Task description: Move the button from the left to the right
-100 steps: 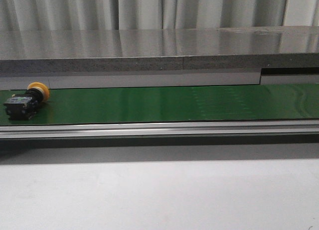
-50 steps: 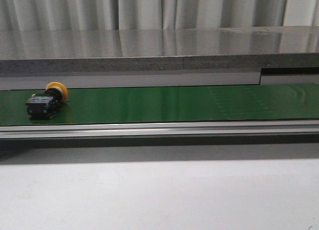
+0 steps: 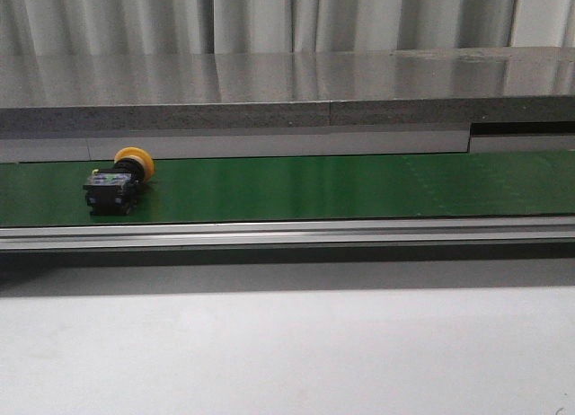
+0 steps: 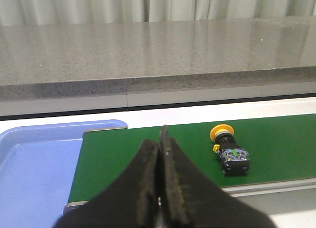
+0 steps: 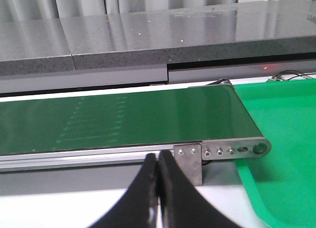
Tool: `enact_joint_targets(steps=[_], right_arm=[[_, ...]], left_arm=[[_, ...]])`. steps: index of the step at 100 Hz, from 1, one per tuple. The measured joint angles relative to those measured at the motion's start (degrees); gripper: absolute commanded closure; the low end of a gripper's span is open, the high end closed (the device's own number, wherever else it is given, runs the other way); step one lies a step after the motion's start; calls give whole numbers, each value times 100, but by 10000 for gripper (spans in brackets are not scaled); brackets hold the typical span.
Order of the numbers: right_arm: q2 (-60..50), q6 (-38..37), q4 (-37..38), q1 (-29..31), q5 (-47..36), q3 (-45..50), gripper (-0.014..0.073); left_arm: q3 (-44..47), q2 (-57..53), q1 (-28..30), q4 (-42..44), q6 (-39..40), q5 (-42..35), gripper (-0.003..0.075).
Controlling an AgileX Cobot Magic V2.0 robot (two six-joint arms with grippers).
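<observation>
one button (image 3: 119, 180) lies on the green belt (image 3: 341, 186); left claw (image 4: 161, 146) and right claw (image 5: 157, 161) pressed together.

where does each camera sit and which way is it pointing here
Front view: fixed, facing forward across the green conveyor belt with the button at its left; no robot parts show.
Left wrist view: on the left arm, facing the belt's left end and a blue tray; the shut left end effector shows.
Right wrist view: on the right arm, facing the belt's right end and a green tray; the shut right end effector shows.
Shared: front and left wrist views both see the button.
</observation>
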State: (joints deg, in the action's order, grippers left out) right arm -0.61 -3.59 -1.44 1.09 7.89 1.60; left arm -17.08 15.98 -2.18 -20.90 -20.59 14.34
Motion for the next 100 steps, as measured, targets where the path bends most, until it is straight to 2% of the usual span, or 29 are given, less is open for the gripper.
enact_joint_targets(steps=[27,54,65,80,100], right_arm=[[0,0,0,0,-55,0,661],[0,0,-32,0,-728,0,661],[0,0,-203,0,-725,-235,661],[164,0,-321,0,-15,-1107,661],[1320,0,-333,0,1506,-2479,661]], left_arm=[[0,0,0,0,0,0,740],[0,0,0,0,0,0,740],[0,0,0,0,0,0,740],[0,0,0,0,0,0,740],[0,0,0,0,0,0,740]])
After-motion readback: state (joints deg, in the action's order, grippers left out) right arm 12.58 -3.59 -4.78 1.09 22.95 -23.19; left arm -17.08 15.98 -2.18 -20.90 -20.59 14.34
